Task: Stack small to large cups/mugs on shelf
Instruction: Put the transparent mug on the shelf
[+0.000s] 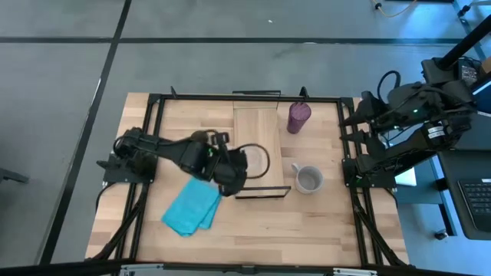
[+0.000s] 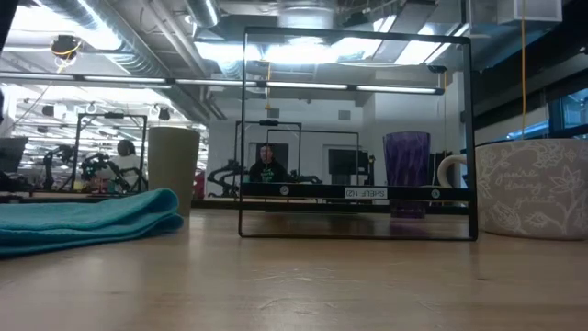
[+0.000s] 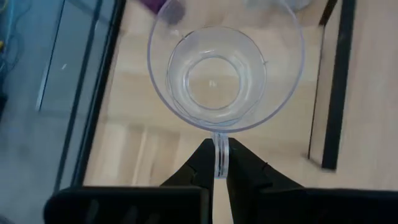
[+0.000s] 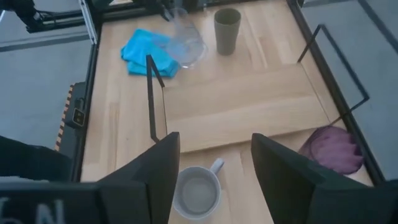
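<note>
Table (image 1: 261,226): L pincer (image 3: 221,167) grips glass (image 3: 225,74) over shelf (image 1: 255,129).

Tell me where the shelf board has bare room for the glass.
The light-wood shelf board is bare from middle to purple tumbler end. Its near end is bare too; left gripper holds the clear handled glass in the air, beside the olive cup.
</note>
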